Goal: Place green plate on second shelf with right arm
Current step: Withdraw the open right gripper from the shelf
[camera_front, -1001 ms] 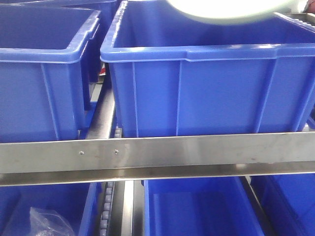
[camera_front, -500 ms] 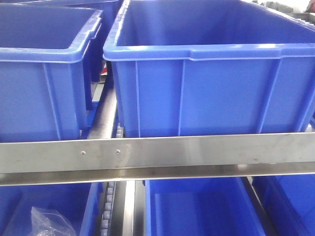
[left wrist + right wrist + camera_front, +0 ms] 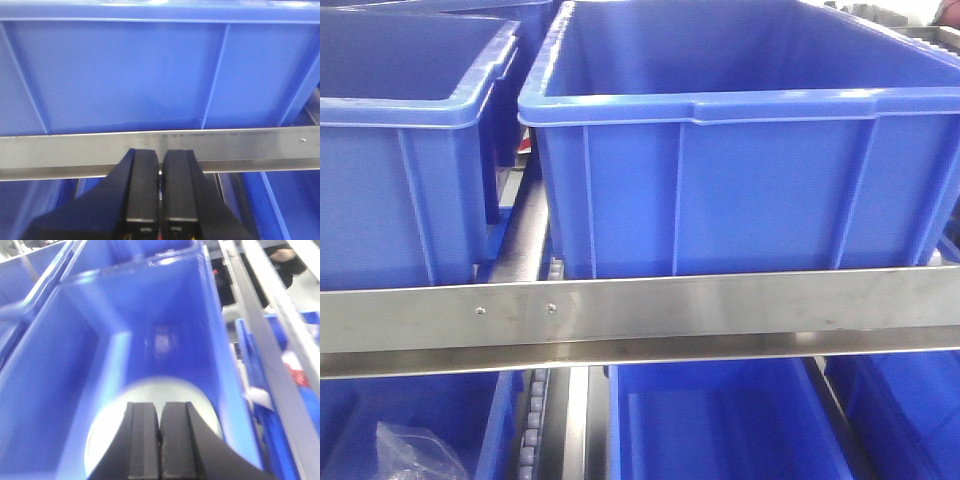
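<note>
1. Since the right wrist view is pretty blurry, details are rough, but the green plate (image 3: 150, 405) lies flat on the floor of a deep blue bin (image 3: 165, 320), right under the right claw (image 3: 160, 440).
2. That claw sits above the plate's near part with its two black fingers (image 3: 142, 440) pressed together and nothing between them. Whether it's touching the plate or just over it, I can't tell.
3. The left claw (image 3: 160, 192) is also shut tight and empty, its fingers side by side, sitting low in front of the steel shelf rail (image 3: 240, 145), with a blue bin wall (image 3: 125, 75) behind the rail.
4. The front view shows neither claw and no plate, just the big right-hand bin (image 3: 740, 180) and the left bin (image 3: 390, 180) on the shelf behind the rail (image 3: 720, 310), more blue bins below, and a crinkly clear plastic bag (image 3: 405, 455) at bottom left.
5. Versus a second ago: the pale plate edge that poked in at the top of the front view over the big bin is gone from that view, and the framing has shifted a touch, so the bins sit slightly differently.
</note>
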You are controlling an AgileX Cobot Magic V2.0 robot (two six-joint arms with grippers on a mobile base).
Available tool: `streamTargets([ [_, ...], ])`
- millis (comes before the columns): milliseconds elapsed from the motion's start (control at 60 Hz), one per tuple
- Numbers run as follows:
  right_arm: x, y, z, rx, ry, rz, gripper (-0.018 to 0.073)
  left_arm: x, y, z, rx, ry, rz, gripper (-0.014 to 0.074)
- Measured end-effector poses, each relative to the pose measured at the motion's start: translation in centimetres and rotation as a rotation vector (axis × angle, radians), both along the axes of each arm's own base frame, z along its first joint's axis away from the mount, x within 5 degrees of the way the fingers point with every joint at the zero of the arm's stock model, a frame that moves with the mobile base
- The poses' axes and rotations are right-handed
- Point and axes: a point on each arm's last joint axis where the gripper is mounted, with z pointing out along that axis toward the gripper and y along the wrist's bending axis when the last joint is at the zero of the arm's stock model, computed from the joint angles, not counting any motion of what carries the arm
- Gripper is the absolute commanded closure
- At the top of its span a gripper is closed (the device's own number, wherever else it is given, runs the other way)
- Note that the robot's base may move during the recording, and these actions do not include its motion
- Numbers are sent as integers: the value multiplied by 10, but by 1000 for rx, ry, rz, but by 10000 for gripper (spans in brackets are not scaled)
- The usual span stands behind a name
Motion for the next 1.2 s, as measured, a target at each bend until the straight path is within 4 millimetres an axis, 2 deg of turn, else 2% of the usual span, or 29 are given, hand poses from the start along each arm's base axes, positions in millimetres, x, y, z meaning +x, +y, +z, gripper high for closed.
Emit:
streamTargets([
  [83, -18, -4, -14, -1, -7, 0, 505, 0, 0, 0, 0, 0, 0, 472],
  [217, -33, -7, -28, -2, -3, 0, 505, 0, 0, 0, 0, 0, 0, 472],
  [450, -35, -7, -40, -8, 27, 0, 505, 0, 0, 0, 0, 0, 0, 472],
  [767, -36, -7, -41, -14, 26, 1, 505, 0, 0, 0, 0, 0, 0, 472],
  [901, -50, -11, -49, -43, -13, -2, 505, 0, 0, 0, 0, 0, 0, 472],
  [1001, -69, -18, -61, -49, -70, -36, 505, 0, 0, 0, 0, 0, 0, 472],
  [1201, -96, -26, -110, -50, -112, -101, 505, 0, 0, 0, 0, 0, 0, 472],
])
